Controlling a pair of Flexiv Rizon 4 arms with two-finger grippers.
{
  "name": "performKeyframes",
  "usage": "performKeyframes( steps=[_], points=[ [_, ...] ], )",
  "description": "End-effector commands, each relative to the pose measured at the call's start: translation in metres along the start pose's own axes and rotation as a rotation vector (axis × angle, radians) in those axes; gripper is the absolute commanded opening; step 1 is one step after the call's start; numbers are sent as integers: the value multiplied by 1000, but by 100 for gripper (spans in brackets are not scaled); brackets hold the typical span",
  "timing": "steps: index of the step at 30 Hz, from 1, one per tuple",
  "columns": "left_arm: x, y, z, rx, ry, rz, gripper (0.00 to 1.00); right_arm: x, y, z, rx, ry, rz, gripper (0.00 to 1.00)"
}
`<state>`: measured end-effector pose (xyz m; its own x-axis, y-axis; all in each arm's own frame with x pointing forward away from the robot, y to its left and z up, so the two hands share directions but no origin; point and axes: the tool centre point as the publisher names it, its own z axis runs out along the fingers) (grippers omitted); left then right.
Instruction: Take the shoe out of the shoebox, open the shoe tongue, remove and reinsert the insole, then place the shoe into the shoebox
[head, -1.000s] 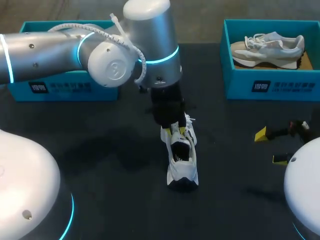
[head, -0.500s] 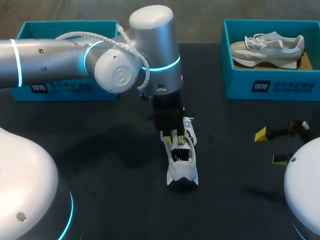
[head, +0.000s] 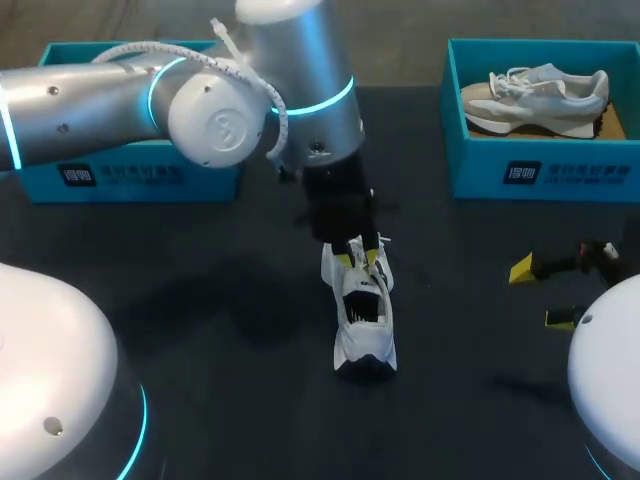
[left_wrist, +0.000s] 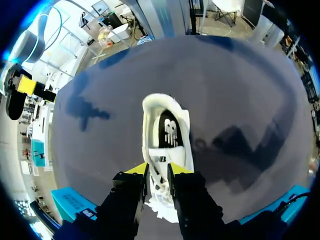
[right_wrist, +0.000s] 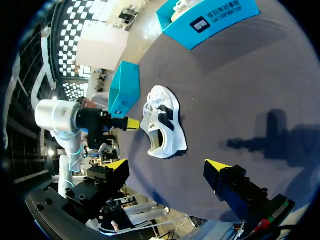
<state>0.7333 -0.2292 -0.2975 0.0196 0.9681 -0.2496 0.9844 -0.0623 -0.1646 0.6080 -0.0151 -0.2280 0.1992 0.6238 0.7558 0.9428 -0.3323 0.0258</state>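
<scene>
A white shoe with black markings stands upright on the dark table near the middle, its heel toward the front edge. My left gripper comes down on its lace end. In the left wrist view the two yellow-tipped fingers pinch the white tongue from both sides, with the shoe's mouth just ahead of them. My right gripper hangs well above the table at the right, wide open and holding nothing. From the right wrist view the shoe lies well ahead of the right gripper.
A blue shoebox stands at the back left, largely hidden by my left arm. A second blue shoebox at the back right holds a beige shoe. Bare table surrounds the white shoe.
My left arm's wrist has shifted slightly to and fro above the shoe, and its fingers have narrowed a little on the tongue. The shoe and the right arm have stayed in place.
</scene>
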Motion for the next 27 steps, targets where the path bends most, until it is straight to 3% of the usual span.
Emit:
performKeyframes(
  steps=[1,3,6,8,20,27],
  points=[
    [2,-16,-8,-23,15,-26,29,1,-9,-6,-12,-3,1,100],
    [3,-20,-9,-30,24,-46,35,1,-9,-6,-12,-3,1,100],
    [4,-27,-13,-40,53,-78,52,1,-9,-6,-12,-3,1,100],
    [5,-32,-16,-48,69,-102,100,1,-9,-6,-12,-3,1,100],
    [24,-56,-16,28,139,-391,100,1,-9,-6,-12,-3,1,100],
    [25,-58,-15,26,147,-397,100,1,-9,-6,-12,-3,1,100]
  ],
)
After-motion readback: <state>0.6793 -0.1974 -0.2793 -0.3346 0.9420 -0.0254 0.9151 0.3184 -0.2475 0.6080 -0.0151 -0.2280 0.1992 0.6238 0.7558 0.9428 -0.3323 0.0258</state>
